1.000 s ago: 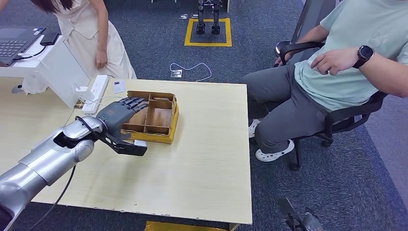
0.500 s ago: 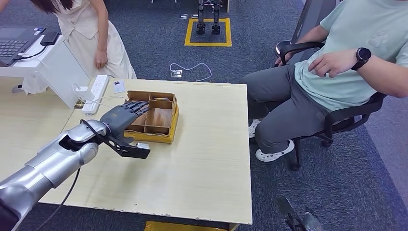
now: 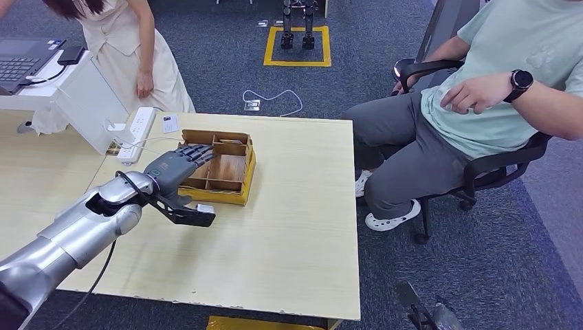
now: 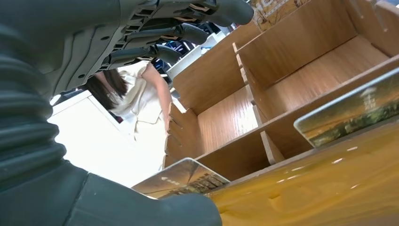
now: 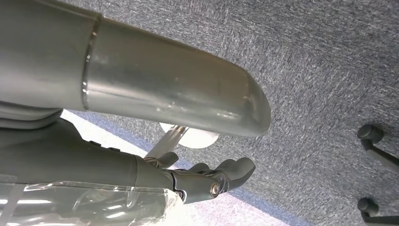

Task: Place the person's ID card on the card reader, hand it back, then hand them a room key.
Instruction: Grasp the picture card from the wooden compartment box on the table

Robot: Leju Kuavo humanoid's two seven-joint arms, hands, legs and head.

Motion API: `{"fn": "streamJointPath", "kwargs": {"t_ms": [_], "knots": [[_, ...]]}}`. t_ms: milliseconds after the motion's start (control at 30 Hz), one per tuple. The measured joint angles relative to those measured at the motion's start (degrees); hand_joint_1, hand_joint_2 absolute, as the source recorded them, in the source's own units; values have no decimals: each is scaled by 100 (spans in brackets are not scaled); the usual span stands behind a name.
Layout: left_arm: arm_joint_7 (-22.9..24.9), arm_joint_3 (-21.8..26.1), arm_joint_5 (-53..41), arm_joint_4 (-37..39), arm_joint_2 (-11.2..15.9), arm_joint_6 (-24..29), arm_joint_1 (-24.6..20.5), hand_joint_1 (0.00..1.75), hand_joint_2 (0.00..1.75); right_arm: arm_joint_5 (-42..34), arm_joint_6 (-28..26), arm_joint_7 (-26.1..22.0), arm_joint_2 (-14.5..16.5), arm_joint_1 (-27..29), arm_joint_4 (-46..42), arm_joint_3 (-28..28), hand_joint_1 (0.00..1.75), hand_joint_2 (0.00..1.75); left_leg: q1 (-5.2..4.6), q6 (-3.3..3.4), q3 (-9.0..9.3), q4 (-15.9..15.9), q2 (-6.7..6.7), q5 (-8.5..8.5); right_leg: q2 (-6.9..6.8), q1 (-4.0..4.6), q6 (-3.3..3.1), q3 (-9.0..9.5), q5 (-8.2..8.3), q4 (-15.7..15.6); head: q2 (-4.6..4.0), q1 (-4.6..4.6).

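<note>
Silver left arm outstretched, robot hand (image 3: 177, 167) over wooden box (image 3: 230, 168)

text check | you get nothing readable | cards (image 4: 181, 178) in the wooden tray (image 4: 221, 117): landscape print with small white marks, too blurred to read | small label (image 3: 170, 123) on the table (image 3: 302, 227): too small

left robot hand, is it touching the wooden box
Cannot tell. The head view shows the left robot hand overlapping the wooden box; the left wrist view shows neither contact nor gap plainly.
</note>
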Motion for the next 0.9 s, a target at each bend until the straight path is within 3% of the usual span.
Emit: {"fn": "streamJointPath", "kwargs": {"t_ms": [233,533,900], "knots": [[423,156,-489,333,-225,343,37,0,175,-4,-2,17,2,0,0,-5,0,0,0,0,0,0,-1,0,-2,0,0,0,0,0,-1,-1],[693,413,-889,632,-439,346,73,0,175,-9,-13,20,2,2,0,-18,0,0,0,0,0,0,-1,0,-1,0,0,0,0,0,-1,-1],[725,584,-996,843,-580,348,96,0,175,-17,-17,37,2,4,0,-41,0,0,0,0,0,0,-1,0,-1,0,0,0,0,0,-2,0]]}}
